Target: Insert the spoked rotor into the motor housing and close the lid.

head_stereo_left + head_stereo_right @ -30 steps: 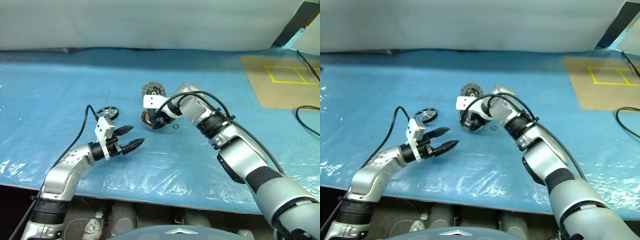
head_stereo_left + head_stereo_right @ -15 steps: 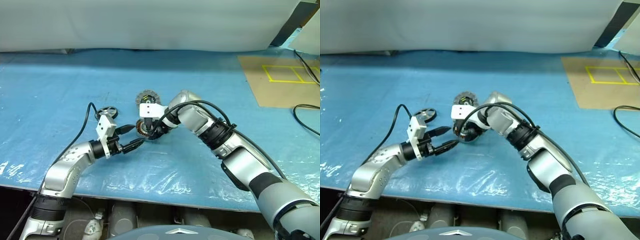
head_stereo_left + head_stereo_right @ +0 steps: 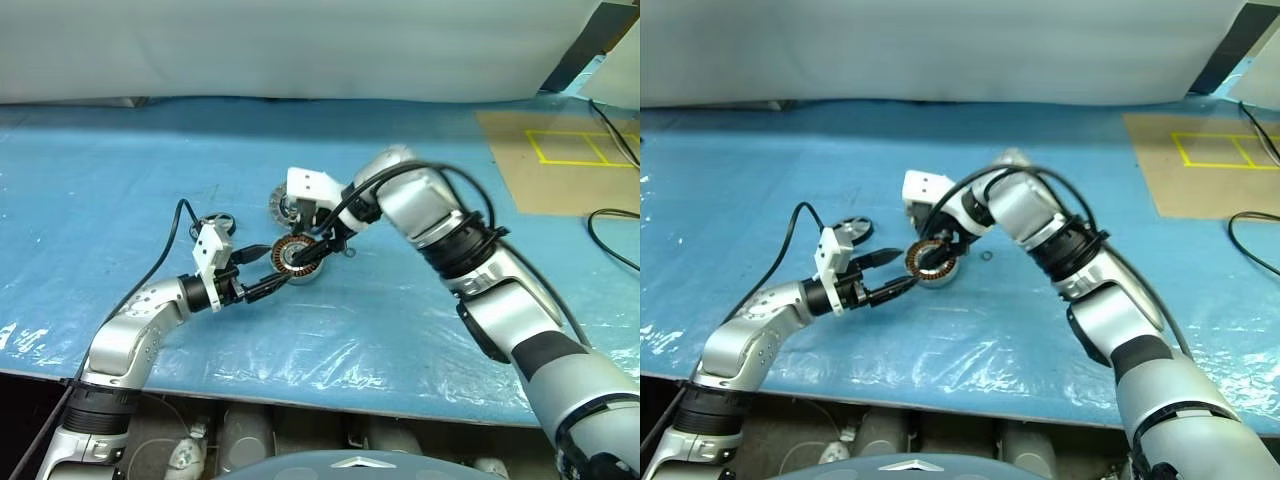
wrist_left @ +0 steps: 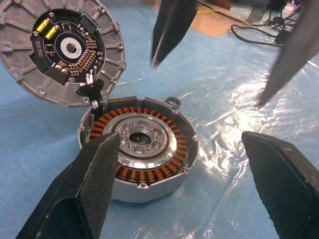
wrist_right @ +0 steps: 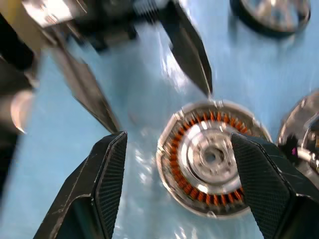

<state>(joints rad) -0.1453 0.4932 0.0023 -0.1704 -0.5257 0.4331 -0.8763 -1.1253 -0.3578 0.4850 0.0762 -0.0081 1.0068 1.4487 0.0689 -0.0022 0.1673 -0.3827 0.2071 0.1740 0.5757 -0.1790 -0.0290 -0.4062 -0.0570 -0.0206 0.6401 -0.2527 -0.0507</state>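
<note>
The right tool [image 3: 312,250] hangs just above the motor housing [image 3: 297,260], pointing down at it with its two black fingers spread wide and nothing between them. The left tool [image 3: 258,272] reaches in level from the robot's left, its fingers also wide apart and empty, their tips just beside the housing's near wall. The housing sits open-topped on the table [image 3: 120,180], which is covered in blue plastic sheeting, and its ring of copper-orange windings around a grey centre shows plainly. The lid [image 4: 61,52] leans against the housing's far side, its inner face with black centre and segmented rim turned toward the left wrist camera. A tiny black O-ring [image 4: 173,102] lies just to the right of the housing. The spoked rotor [image 3: 850,231] rests flat on the table, well apart to the left, beyond the left arm.
</note>
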